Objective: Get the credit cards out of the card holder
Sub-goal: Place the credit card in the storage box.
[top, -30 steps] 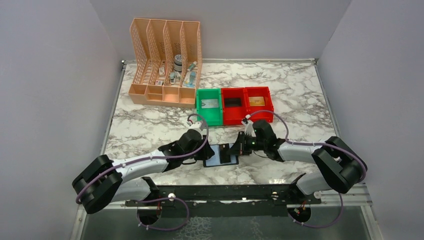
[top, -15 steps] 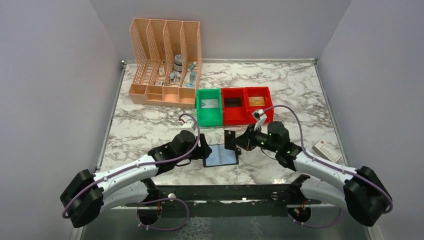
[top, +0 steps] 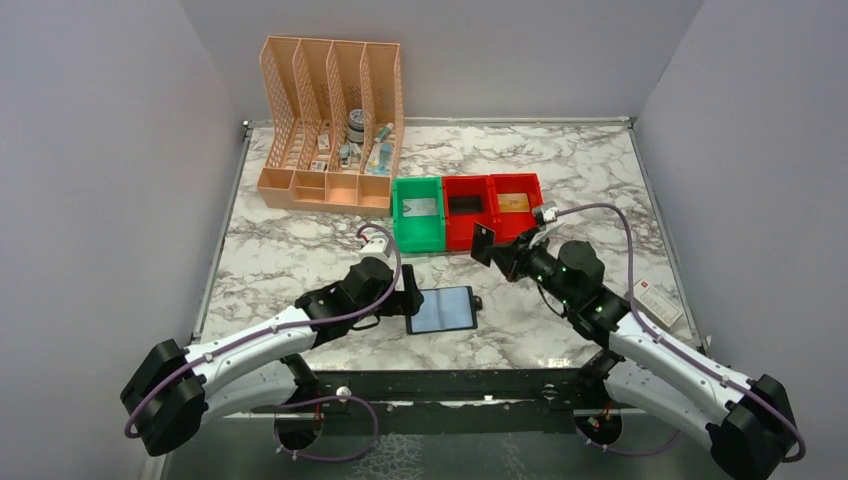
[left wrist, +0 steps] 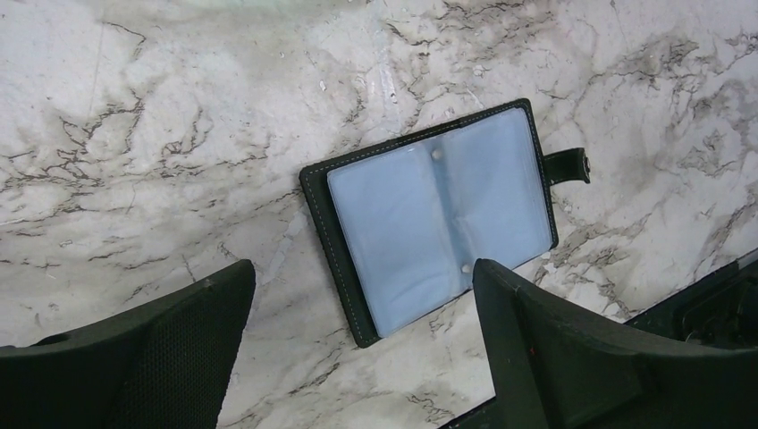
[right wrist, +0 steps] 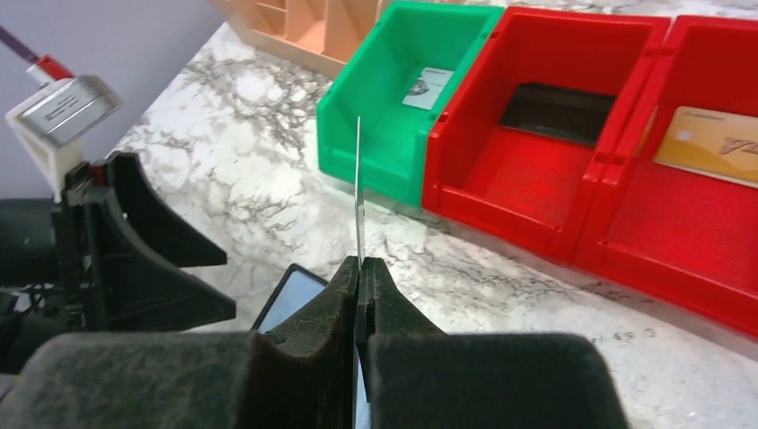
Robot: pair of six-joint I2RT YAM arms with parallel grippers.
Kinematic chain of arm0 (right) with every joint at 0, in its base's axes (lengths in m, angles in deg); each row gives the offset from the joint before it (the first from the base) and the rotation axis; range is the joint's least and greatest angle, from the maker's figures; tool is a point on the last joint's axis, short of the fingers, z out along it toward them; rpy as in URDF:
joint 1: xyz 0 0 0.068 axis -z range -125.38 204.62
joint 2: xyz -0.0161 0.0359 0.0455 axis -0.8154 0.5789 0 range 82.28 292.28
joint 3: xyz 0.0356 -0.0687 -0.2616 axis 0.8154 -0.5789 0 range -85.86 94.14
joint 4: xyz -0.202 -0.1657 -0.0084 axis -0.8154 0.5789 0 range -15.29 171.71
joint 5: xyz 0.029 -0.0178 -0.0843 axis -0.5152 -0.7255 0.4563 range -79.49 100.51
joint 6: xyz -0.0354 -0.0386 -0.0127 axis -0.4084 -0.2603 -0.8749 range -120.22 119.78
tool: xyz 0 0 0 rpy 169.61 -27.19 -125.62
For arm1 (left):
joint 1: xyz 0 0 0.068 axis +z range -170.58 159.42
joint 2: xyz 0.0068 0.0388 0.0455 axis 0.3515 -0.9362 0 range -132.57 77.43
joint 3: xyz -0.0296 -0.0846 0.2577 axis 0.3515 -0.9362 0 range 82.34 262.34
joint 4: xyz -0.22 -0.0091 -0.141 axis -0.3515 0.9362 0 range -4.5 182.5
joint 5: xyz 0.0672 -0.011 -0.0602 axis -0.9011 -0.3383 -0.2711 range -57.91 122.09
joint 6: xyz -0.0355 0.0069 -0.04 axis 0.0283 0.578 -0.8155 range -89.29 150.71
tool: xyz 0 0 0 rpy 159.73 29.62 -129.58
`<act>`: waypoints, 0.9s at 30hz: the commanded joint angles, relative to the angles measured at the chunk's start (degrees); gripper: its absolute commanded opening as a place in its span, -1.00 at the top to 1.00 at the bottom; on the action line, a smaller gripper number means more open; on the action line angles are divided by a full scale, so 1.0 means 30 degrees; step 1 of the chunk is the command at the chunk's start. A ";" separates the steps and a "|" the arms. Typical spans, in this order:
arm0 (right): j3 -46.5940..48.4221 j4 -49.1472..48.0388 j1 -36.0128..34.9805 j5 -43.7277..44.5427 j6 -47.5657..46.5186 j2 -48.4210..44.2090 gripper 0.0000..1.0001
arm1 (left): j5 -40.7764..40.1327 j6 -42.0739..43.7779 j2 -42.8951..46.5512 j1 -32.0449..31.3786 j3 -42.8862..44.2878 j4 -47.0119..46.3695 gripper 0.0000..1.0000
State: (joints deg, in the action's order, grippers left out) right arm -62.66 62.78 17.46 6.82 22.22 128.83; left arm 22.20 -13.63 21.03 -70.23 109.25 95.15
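Observation:
The card holder (top: 443,309) (left wrist: 438,219) lies open and flat on the marble, grey-blue panels up, its side tab (left wrist: 567,166) to the right. My left gripper (top: 410,300) (left wrist: 362,268) is open at its left end, with a finger (left wrist: 197,331) on each side and touching nothing. My right gripper (top: 497,253) (right wrist: 360,264) is shut on a thin credit card (top: 484,243) (right wrist: 358,179). That card stands on edge in the air in front of the bins. More cards lie in the green bin (right wrist: 427,85) and the far red bin (right wrist: 706,143).
A green bin (top: 425,238) and two red bins (top: 467,235) (top: 515,180) stand in a row behind the holder. The middle one holds a dark flat item (right wrist: 559,112). A peach file organizer (top: 330,130) is at back left. A white card with a red mark (top: 658,300) lies near the right edge.
My left gripper has opened and let go of the holder, which now lies flat. My right arm has carried the card up and away towards the red bins.

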 commanded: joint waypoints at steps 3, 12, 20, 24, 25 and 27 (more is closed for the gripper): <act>0.2592 0.1964 0.0218 0.1208 -0.1498 0.1290 0.98 | 0.0057 0.0785 -0.0179 0.0763 0.0636 0.0029 -0.99; 0.4751 0.1758 0.4926 -0.3810 -0.1246 0.4279 0.98 | 0.2846 0.0854 0.0998 0.4137 -0.0110 0.0088 -0.99; 0.7014 0.1085 0.4948 -0.3485 -0.4952 0.7763 0.98 | 0.3030 0.0218 0.2491 0.4214 -0.0420 0.0300 -0.99; 0.7391 -0.0112 0.4861 -0.4426 -0.8461 0.9353 0.98 | 0.3003 0.0187 0.2969 0.4229 -0.0383 0.0471 -0.99; 0.7553 -0.0188 0.4728 -0.4298 -0.9491 0.9735 0.98 | 0.2963 0.0214 0.3005 0.4224 -0.0336 0.0551 -0.99; 0.7881 -0.0298 0.4378 -0.4004 -1.1588 1.0583 0.98 | 0.2915 0.0189 0.2987 0.4244 -0.0346 0.0572 -0.99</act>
State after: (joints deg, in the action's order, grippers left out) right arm -41.76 65.38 31.93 -4.00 1.91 156.89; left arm 30.11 -12.54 29.12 -57.77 108.44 96.09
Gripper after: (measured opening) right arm 0.014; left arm 0.992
